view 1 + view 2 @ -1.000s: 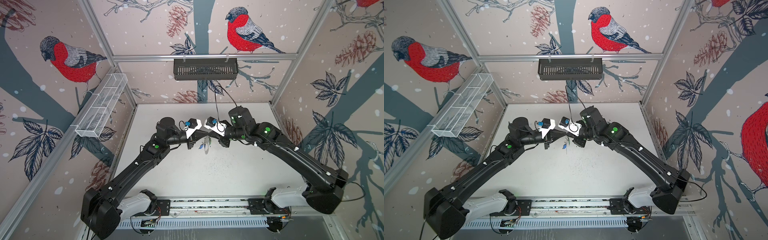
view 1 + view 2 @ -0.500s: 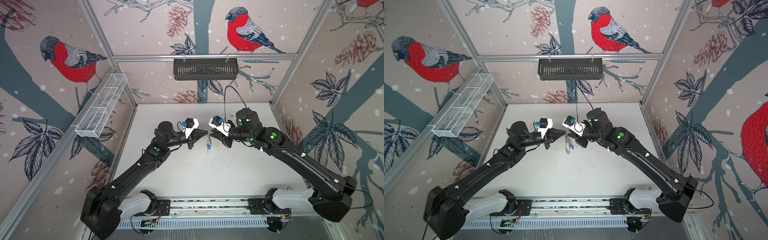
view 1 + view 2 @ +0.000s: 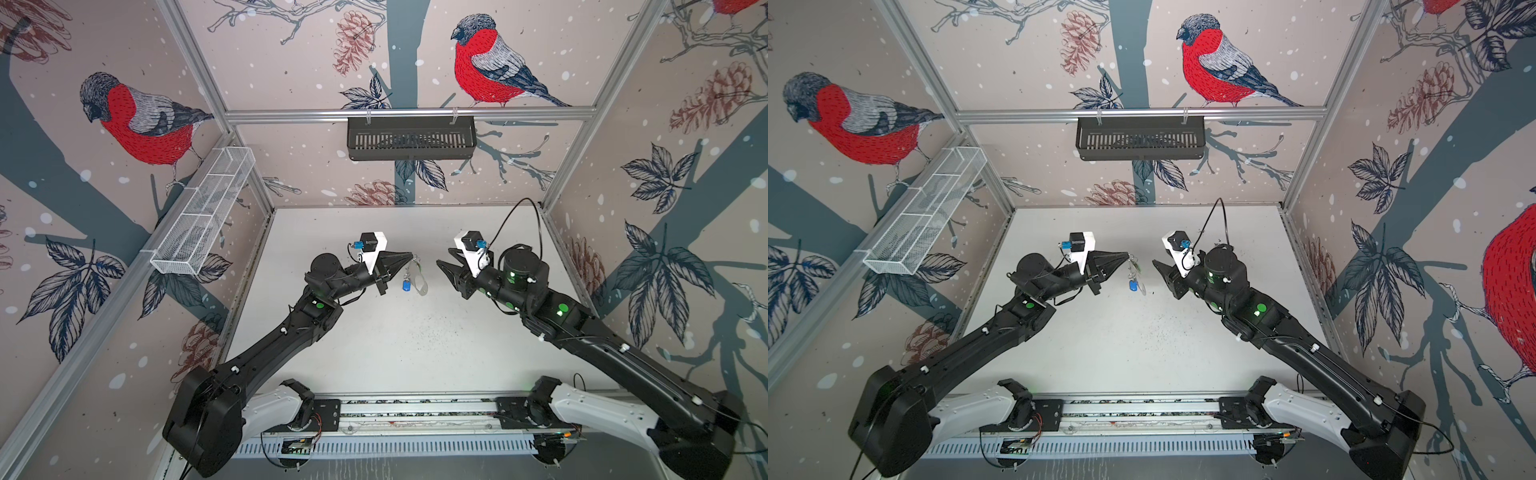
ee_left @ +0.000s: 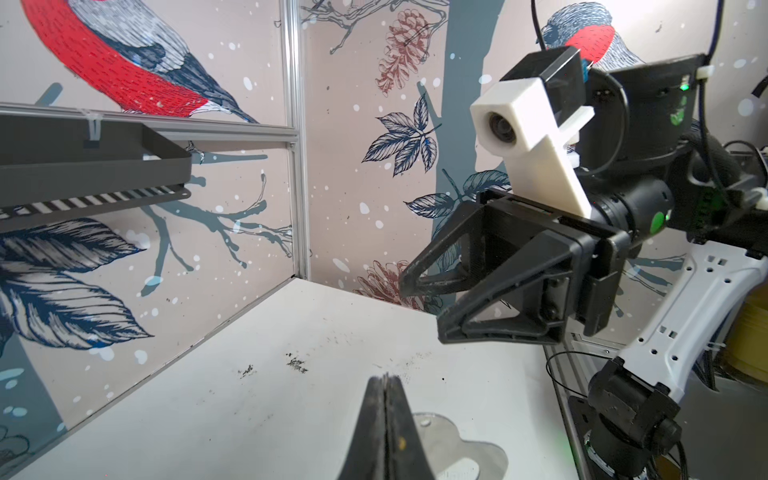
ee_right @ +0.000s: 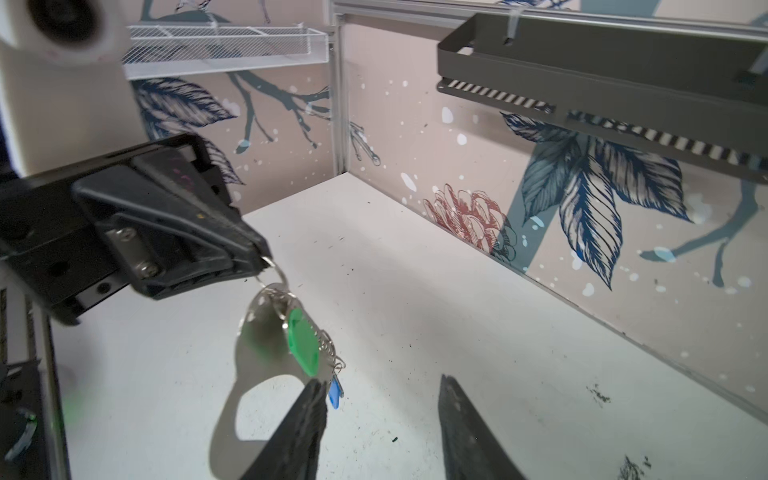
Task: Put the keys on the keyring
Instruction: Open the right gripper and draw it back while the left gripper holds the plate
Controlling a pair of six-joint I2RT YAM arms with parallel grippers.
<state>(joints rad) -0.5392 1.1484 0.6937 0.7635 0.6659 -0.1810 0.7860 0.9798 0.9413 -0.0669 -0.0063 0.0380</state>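
Observation:
My left gripper (image 3: 409, 254) (image 3: 1126, 255) (image 5: 262, 253) is shut on a small metal ring at the top of the keyring, above the middle of the table. The flat grey keyring (image 5: 253, 361) (image 3: 420, 279) (image 4: 457, 453) hangs freely below it. A green tag (image 5: 303, 343) and a blue tag (image 5: 334, 392) (image 3: 406, 285) (image 3: 1133, 285) hang on the keyring. My right gripper (image 3: 442, 266) (image 3: 1156, 266) (image 4: 424, 305) (image 5: 381, 381) stands open and empty to the right, apart from the bunch. In the right wrist view one of its fingers overlaps the keyring.
A black slotted basket (image 3: 411, 139) hangs on the back wall and a white wire basket (image 3: 203, 216) on the left wall. The white table (image 3: 415, 345) has walls on three sides, and the arms' base rail (image 3: 415, 411) runs along its front.
My right gripper has opened and drawn back to the right, away from the left gripper. The left gripper stays shut, and the keyring now hangs from it alone.

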